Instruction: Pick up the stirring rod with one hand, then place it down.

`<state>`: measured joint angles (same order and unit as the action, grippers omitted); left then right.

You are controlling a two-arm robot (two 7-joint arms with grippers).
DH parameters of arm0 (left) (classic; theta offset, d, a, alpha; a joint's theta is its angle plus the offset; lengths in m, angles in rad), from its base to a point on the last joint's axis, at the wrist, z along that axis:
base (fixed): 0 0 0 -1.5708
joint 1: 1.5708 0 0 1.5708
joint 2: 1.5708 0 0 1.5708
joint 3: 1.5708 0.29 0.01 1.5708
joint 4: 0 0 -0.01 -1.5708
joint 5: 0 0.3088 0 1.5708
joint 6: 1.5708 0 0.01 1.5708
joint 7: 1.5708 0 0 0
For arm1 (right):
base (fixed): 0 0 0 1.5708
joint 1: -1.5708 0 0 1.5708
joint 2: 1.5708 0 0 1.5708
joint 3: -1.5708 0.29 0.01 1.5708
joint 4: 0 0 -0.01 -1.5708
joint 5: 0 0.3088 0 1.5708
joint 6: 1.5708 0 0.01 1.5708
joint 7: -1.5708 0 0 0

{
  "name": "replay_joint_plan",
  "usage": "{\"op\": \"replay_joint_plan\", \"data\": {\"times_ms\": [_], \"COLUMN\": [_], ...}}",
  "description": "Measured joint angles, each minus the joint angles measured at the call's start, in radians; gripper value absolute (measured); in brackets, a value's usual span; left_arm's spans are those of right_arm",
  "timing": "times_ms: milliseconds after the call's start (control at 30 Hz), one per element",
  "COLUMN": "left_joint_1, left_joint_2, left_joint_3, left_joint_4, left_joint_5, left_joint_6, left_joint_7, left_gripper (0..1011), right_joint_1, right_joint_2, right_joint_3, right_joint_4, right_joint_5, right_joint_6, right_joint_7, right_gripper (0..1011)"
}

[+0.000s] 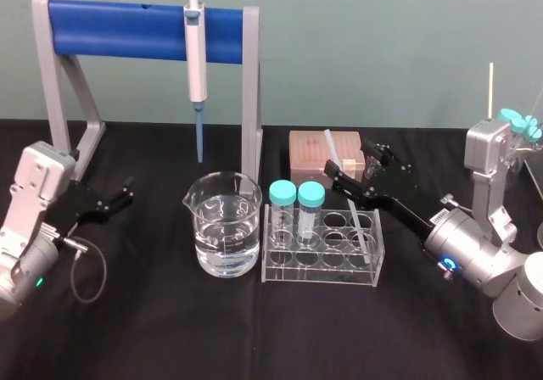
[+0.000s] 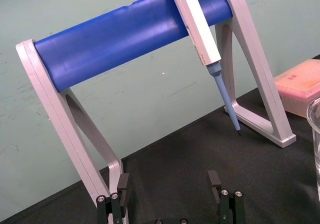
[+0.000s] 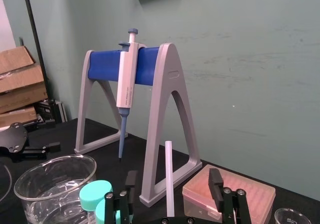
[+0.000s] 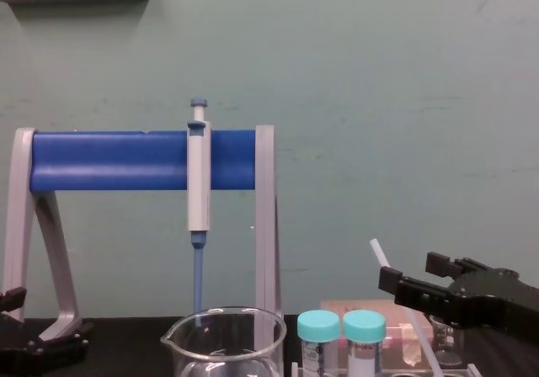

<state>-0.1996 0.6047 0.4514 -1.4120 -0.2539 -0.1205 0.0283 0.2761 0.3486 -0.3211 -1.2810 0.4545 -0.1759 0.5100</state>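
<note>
The stirring rod [image 1: 331,147] is a thin white translucent stick. Its lower end sits in a hole of the clear rack [image 1: 327,276] and it leans back toward the pink box. My right gripper [image 1: 349,164] is at the rod's upper half, open. In the right wrist view the rod [image 3: 169,179] stands in the gap of the right gripper [image 3: 173,184], and neither of the fingers [image 3: 216,183] touches it. In the chest view the rod's top [image 4: 379,252] sticks up beside the right gripper [image 4: 411,274]. My left gripper [image 1: 119,198] is parked at the far left, open [image 2: 169,184].
A glass beaker [image 1: 224,225] of water stands left of the rack. Two teal-capped tubes [image 1: 296,213] fill the rack's left holes. A pink tip box [image 1: 307,153] lies behind it. A white-and-blue pipette [image 1: 196,62] hangs on the blue-barred stand [image 1: 119,30]. A grey holder [image 1: 488,155] is at the far right.
</note>
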Motion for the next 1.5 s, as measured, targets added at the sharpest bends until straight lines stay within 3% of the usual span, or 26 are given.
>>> {"op": "replay_joint_plan", "data": {"times_ms": [167,367,467,567,800,967,1500], "left_joint_1": [0.000,0.000,0.000,0.000,0.000,0.000,0.000], "left_joint_2": [0.000,0.000,0.000,0.000,0.000,0.000,0.000], "left_joint_3": [0.000,0.000,0.000,0.000,0.000,0.000,0.000], "left_joint_4": [0.000,0.000,0.000,0.000,0.000,0.000,0.000], "left_joint_5": [0.000,0.000,0.000,0.000,0.000,0.000,0.000], "left_joint_6": [0.000,0.000,0.000,0.000,0.000,0.000,0.000], "left_joint_7": [0.000,0.000,0.000,0.000,0.000,0.000,0.000], "left_gripper": [1000,1000,1000,1001,1000,1000,1000], "right_joint_1": [0.000,-0.001,-0.005,-0.007,-0.003,0.003,0.003], "right_joint_2": [0.000,-0.010,-0.025,-0.045,-0.068,-0.072,-0.072], "right_joint_3": [0.000,0.024,0.055,0.091,0.122,0.126,0.127], "right_joint_4": [0.000,-0.002,-0.007,-0.002,0.035,0.063,0.057], "right_joint_5": [0.000,-0.006,-0.028,-0.078,-0.158,-0.191,-0.186], "right_joint_6": [0.000,-0.029,-0.054,-0.063,0.010,0.038,0.033], "right_joint_7": [0.000,-0.031,-0.095,-0.202,-0.345,-0.370,-0.370], "right_gripper": [1003,1003,1003,1002,1003,1003,1003]}}
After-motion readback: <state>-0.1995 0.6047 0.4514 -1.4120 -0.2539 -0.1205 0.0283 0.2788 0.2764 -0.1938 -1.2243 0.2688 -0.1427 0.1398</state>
